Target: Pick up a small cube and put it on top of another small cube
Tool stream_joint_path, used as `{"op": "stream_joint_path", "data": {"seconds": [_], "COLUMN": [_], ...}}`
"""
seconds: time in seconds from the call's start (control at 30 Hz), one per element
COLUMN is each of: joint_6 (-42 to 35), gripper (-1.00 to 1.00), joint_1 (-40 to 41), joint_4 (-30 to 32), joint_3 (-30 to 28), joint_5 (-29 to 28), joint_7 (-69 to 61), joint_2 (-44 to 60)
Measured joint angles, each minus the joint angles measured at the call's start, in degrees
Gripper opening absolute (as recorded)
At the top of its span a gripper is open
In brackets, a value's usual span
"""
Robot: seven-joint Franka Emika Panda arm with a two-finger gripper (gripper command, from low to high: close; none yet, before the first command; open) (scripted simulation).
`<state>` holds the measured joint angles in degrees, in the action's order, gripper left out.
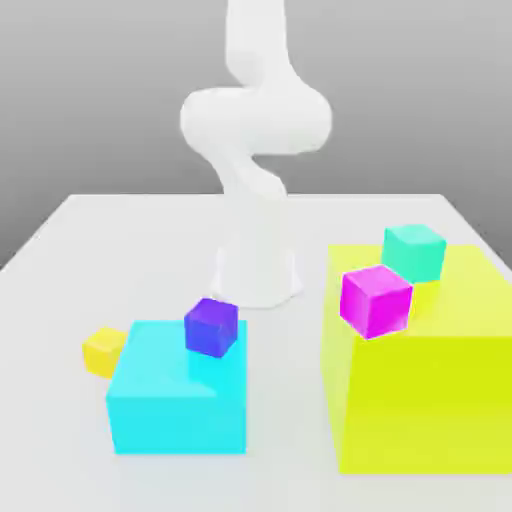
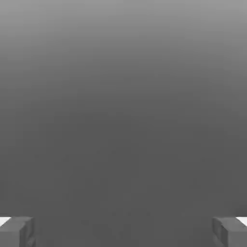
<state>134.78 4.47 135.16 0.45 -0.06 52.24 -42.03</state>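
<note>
The small golden-yellow cube [image 1: 104, 350] rests on the white table at the exterior view's left, touching or nearly touching the big cyan block [image 1: 178, 390]. A small purple cube [image 1: 211, 326] sits on top of that cyan block. On the huge lime-yellow block [image 1: 420, 390] at the exterior view's right sit a small magenta cube [image 1: 375, 300] and, behind it, a small teal cube [image 1: 414, 251]. In the hand view my gripper [image 2: 123, 231] is open, its two grey fingertips [image 2: 17, 231] far apart with nothing between them, facing a plain grey background.
The white arm's base [image 1: 257, 265] stands at the middle back of the table [image 1: 60, 250], its links rising above it. Bare table surface lies between the cyan and lime-yellow blocks and along the front edge.
</note>
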Motion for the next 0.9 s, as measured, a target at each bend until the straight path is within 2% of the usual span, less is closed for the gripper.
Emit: {"op": "stream_joint_path", "data": {"seconds": [0.4,0.73,0.8,0.9], "joint_6": [14.6,26.6,29.1,33.8], "gripper": [0.00,0.00,0.00,0.00], "joint_1": [20.5,34.8,36.4,36.5], "joint_4": [16.5,30.0,32.4,32.5], "joint_3": [0.4,-2.4,-3.5,-2.9], "joint_5": [-1.1,-1.6,-0.7,5.4], "joint_7": [31.8,57.5,61.5,59.0], "joint_2": [18.6,33.9,37.0,42.8]}}
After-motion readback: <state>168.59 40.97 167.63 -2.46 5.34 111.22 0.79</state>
